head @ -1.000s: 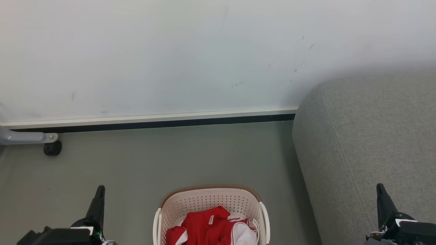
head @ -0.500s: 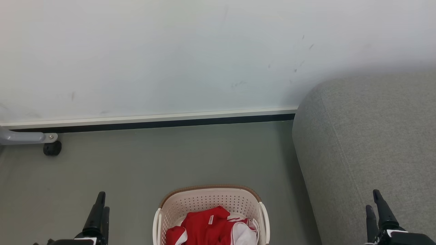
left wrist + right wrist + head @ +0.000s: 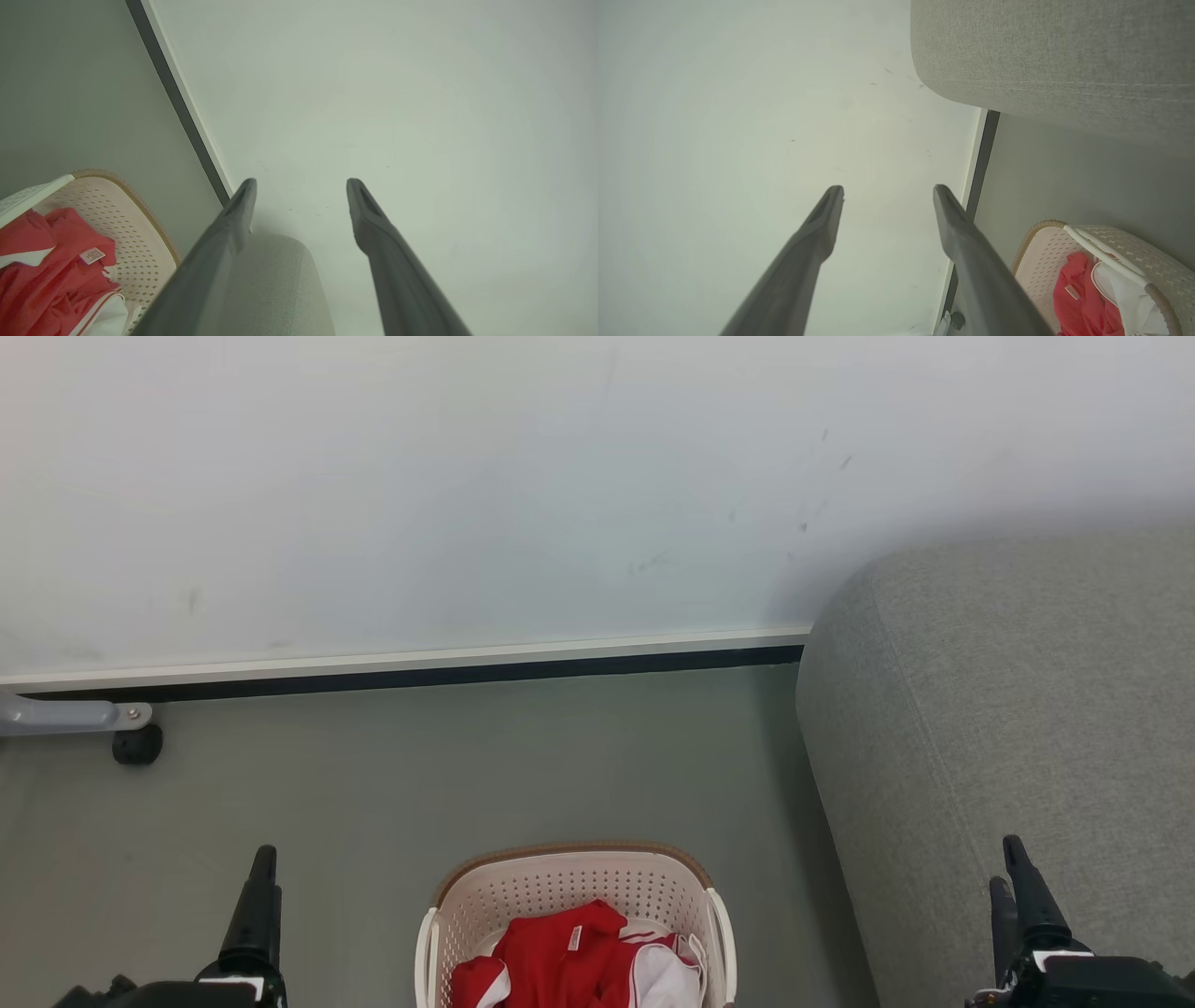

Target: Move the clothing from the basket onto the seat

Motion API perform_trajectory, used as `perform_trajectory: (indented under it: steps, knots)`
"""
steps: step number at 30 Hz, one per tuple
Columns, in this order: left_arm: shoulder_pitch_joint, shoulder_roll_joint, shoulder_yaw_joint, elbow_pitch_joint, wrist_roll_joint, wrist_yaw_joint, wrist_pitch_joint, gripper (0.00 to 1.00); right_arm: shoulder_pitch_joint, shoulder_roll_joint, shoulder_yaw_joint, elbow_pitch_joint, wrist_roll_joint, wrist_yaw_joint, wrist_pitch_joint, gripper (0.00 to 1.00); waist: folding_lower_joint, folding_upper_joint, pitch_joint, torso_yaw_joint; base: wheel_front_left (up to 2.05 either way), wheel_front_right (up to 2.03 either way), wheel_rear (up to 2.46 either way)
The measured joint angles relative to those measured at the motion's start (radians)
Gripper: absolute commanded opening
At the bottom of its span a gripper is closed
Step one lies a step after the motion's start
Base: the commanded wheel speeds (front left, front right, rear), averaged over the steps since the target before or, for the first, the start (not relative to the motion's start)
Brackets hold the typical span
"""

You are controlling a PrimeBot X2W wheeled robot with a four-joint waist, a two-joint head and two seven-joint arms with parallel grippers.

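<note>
Loosely crumpled red clothing [image 3: 560, 957], white panels, cream basket [image 3: 560, 889]

The grey floor [image 3: 467, 775] bears the basket [image 3: 560, 891], the seat [image 3: 980, 709], perhaps a caster [image 3: 137, 745].

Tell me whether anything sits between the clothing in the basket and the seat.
Nothing visible beyond the basket's own wall. The clothing lies inside the basket, and the seat stands to the robot's right across a strip of floor.
</note>
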Motion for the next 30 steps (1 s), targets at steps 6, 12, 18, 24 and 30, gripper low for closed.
perform_trajectory:
  steps: [6, 12, 18, 24, 30]
  knots:
    - [0.000, 0.023, -0.025, -0.020, 0.074, 0.000, -0.024, 1.00, -0.008, -0.001, 0.022, -0.017, -0.081, 0.000, -0.019, 1.00, 0.0000, 0.0000, 0.000, -0.005, 0.00, 0.00, 0.00]
    - [0.000, 0.051, -0.058, -0.036, 0.193, 0.000, -0.048, 1.00, -0.010, -0.003, 0.057, -0.026, -0.177, -0.002, -0.039, 1.00, 0.0000, 0.0000, 0.000, -0.008, 0.00, 0.00, 0.00]
    - [0.000, 0.084, -0.088, -0.045, 0.322, 0.018, -0.071, 1.00, -0.028, -0.023, 0.096, -0.039, -0.317, -0.034, -0.062, 1.00, 0.0000, 0.0000, -0.001, -0.012, 0.00, 0.00, 0.00]
    - [-0.001, 0.104, -0.116, -0.054, 0.435, 0.044, -0.090, 1.00, -0.035, -0.038, 0.140, -0.056, -0.448, -0.066, -0.080, 1.00, 0.0000, 0.0000, 0.000, -0.015, 0.00, 0.00, 0.00]
    - [-0.001, 0.113, -0.131, -0.064, 0.509, 0.058, -0.113, 1.00, -0.046, -0.051, 0.172, -0.063, -0.544, -0.086, -0.102, 1.00, 0.0000, 0.0000, 0.000, -0.017, 0.00, 0.00, 0.00]
